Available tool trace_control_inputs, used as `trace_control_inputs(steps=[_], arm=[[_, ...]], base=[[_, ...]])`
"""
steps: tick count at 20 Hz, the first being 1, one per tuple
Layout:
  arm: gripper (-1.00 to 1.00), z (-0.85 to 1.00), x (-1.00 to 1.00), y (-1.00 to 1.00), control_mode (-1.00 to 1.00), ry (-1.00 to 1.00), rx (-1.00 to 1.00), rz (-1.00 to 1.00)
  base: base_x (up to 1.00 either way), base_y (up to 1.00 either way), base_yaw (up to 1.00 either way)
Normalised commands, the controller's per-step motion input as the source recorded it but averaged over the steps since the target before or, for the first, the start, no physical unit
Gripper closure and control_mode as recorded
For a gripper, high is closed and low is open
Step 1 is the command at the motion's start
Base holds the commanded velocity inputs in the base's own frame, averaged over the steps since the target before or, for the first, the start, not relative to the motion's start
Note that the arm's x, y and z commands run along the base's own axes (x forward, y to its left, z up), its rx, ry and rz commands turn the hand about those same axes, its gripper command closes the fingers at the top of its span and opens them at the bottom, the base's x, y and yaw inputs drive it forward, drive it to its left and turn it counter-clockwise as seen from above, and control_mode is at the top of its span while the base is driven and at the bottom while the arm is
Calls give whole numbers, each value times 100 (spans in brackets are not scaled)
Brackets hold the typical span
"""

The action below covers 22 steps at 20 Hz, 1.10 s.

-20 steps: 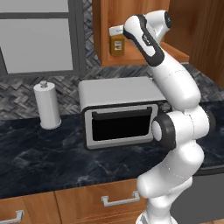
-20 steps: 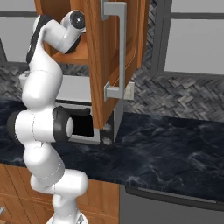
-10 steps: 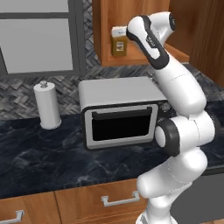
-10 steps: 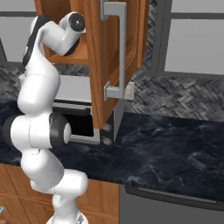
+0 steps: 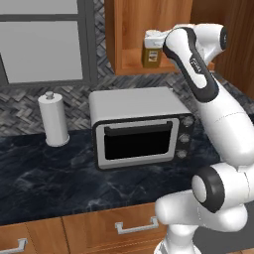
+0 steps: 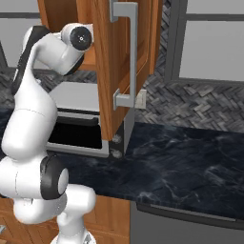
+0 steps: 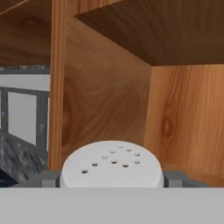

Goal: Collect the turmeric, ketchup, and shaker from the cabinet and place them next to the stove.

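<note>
Moving out of the cabinet (image 5: 134, 34), the closed gripper (image 7: 111, 183) is carrying the turmeric (image 7: 111, 165) by its lid, jaws either side.

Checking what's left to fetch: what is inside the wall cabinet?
A white-lidded amber jar, the turmeric, is held in the gripper, off the cabinet shelf. The arm covers the shelf's right part, so anything there is hidden.

The white-lidded jar of amber-yellow powder (image 5: 152, 51) is held up off the orange-brown wooden wall cabinet's (image 5: 130, 34) shelf, between the tool's (image 7: 112, 176) fingertips.
</note>
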Motion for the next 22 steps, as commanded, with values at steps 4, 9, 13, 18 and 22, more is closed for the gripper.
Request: trace_control_inputs(steps=[4, 9, 13, 18, 22], arm=[[100, 53, -100, -44, -100, 2, 5, -10], [100, 21, -100, -28, -100, 9, 3, -10], [100, -6, -100, -11, -100, 7, 0, -8], [100, -23, -100, -1, -100, 1, 1, -10], [100, -39, -100, 0, -100, 0, 0, -9]], base=[[0, 0, 0], [0, 0, 0], [0, 0, 0], [0, 0, 0], [0, 0, 0]])
